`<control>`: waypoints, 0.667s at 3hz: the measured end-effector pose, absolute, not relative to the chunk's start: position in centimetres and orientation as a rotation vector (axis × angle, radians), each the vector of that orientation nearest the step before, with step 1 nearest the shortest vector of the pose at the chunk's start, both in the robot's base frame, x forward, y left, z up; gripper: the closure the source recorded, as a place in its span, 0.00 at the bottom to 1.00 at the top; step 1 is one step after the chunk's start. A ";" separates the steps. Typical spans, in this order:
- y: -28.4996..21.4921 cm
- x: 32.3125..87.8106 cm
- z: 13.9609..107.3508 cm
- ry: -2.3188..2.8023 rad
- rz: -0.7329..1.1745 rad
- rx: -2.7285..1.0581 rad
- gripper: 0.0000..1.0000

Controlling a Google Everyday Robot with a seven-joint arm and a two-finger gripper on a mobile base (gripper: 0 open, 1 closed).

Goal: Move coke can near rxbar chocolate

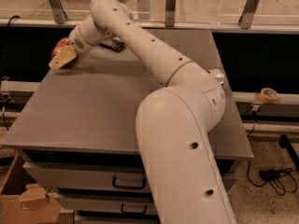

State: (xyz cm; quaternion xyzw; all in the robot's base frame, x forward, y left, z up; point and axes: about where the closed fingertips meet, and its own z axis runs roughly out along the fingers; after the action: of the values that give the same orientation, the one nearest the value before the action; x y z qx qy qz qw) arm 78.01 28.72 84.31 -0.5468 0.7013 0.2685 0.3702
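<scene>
The coke can (60,44) is a red-orange can at the far left edge of the grey table (93,111), partly hidden behind my gripper. My gripper (62,57), with its tan tip, is right at the can, just in front of it and touching or nearly touching it. The rxbar chocolate (112,44) is a flat dark bar on the far part of the table, to the right of the can and partly hidden by my arm.
My white arm (154,55) sweeps across the table from the lower right. A silver can (217,76) peeks out behind the elbow at the right. The table has drawers below. A tape roll (268,94) sits on a rail at the right, and a cardboard box (28,202) on the floor at the lower left.
</scene>
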 end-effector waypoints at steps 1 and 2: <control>29.5 78.2 84.7 1.800 0.696 -1.400 0.41; 29.5 78.8 87.0 1.769 0.687 -1.361 0.65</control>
State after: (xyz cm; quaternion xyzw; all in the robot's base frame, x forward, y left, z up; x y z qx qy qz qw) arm 78.84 29.51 86.95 -0.5362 0.6968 0.2707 0.3920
